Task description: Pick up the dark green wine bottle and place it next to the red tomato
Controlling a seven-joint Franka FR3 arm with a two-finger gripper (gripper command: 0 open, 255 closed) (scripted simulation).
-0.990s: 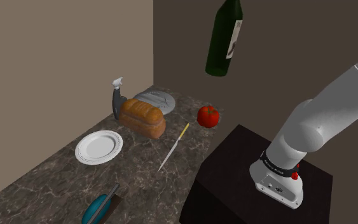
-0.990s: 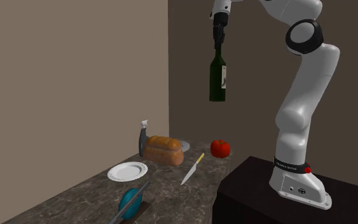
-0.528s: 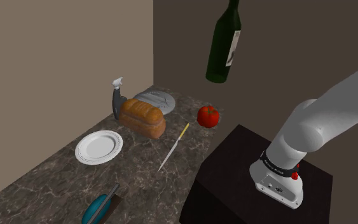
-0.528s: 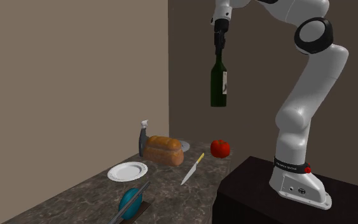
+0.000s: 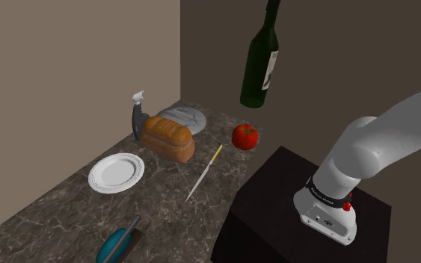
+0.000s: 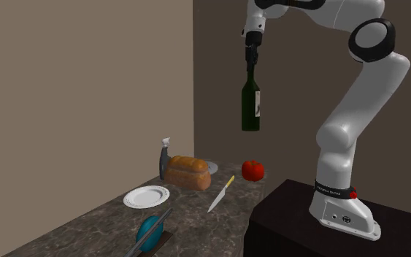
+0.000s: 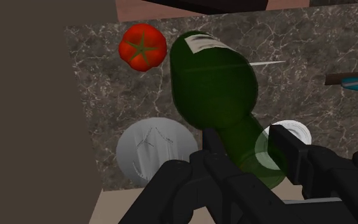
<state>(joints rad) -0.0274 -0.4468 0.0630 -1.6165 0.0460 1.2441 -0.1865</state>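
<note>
The black stand (image 5: pixel 276 202) sits nearest, against the long edge of a dark marbled surface (image 5: pixel 66 217), and the white arm (image 5: pixel 366 149) rises from it and arches high overhead. At the surface's near end lies a teal rounded object (image 5: pixel 115 243) with a dark strip across it. Farther along, a white plate (image 5: pixel 116 172) rests toward the edge by the tan wall, and a knife (image 5: pixel 203 174) with a yellow handle lies slantwise toward the stand-side edge, apart from the plate. Beyond them a brown loaf (image 5: pixel 168 137) lies across the middle. A dark tool with a grey head (image 5: pixel 137 112) stands just at its wall side, and a grey dish (image 5: pixel 186 116) sits right behind it in the far corner. The red tomato (image 5: pixel 244 137) rests alone on the far end near the stand-side edge, well apart from the loaf. The dark green wine bottle (image 5: pixel 259 67) hangs in the air, well above that far end, neck up and nearly upright, with a pale label on its side. The gripper (image 6: pixel 251 57) pinches the bottle's neck between its two black fingers. In the wrist view the bottle's base shows just beside the tomato, with the marbled surface far below it.
</note>
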